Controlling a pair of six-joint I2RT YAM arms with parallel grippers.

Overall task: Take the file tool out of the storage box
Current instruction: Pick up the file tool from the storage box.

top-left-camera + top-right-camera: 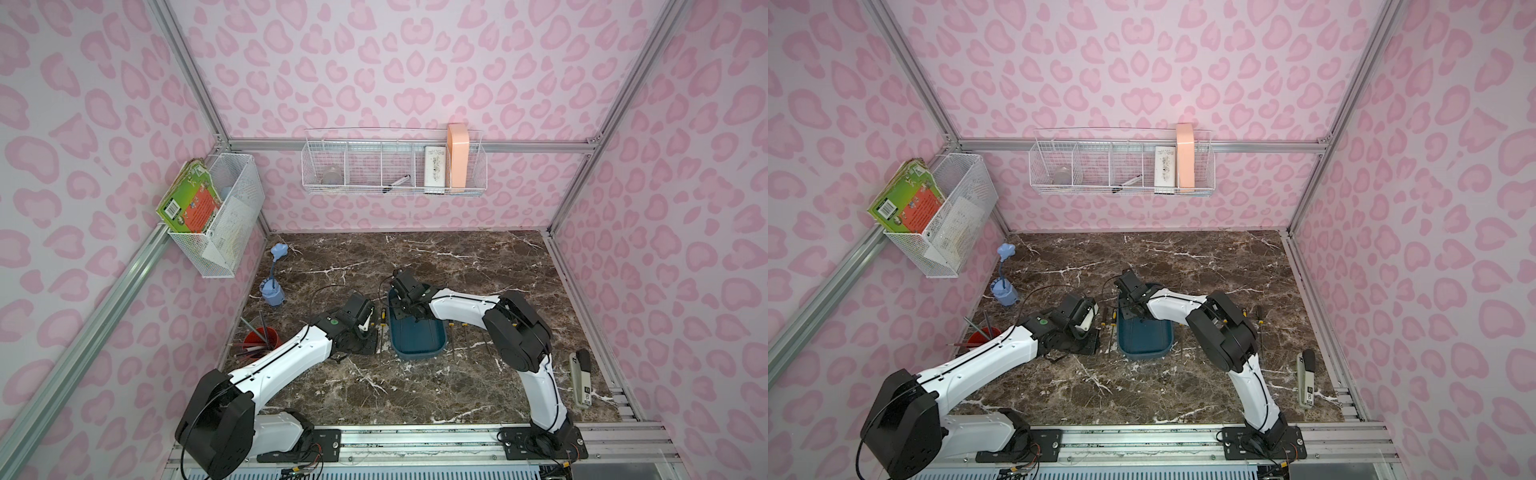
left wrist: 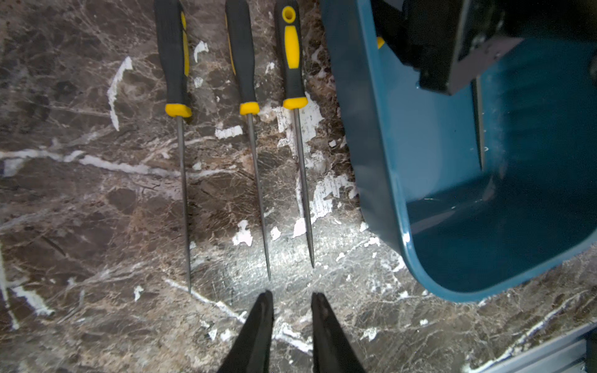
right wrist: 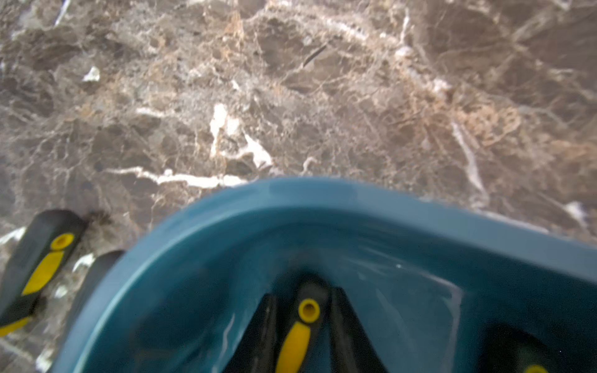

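Left side of the marble table (image 1: 457,266): we record a red pen pot (image 1: 261,337) holding pencils. Farther back stands a blue flower-shaped holder (image 1: 272,291).

The left gripper (image 2: 292,295) hangs over the table just left of the storage box (image 1: 419,340). Its jaws stand narrowly apart, with only bare marble between them, and it holds nothing. Just beyond its tips three files lie parallel on the table, handles toward the far side. From left to right these are the outer file (image 2: 174,64), the middle file (image 2: 242,64) and the file nearest the box (image 2: 292,64).

The storage box is teal-blue and sits mid-table, its long side running near to far. The right gripper (image 3: 303,294) reaches down into its far end. In the right wrist view, which is blurred, its fingers (image 3: 347,326) are closing on both sides of the black-and-yellow handle of the file tool (image 3: 295,339), with a gap still showing on the left. We judge the handle not yet gripped. The file tool is inside the box at the far end; we cannot tell whether it is clear of the floor. A second handle (image 3: 510,348) shows inside the box at the edge of that view.

Right of the box, another file (image 1: 1259,316) lies on the table beside the right arm. Near the right edge lies a stapler (image 1: 580,376).
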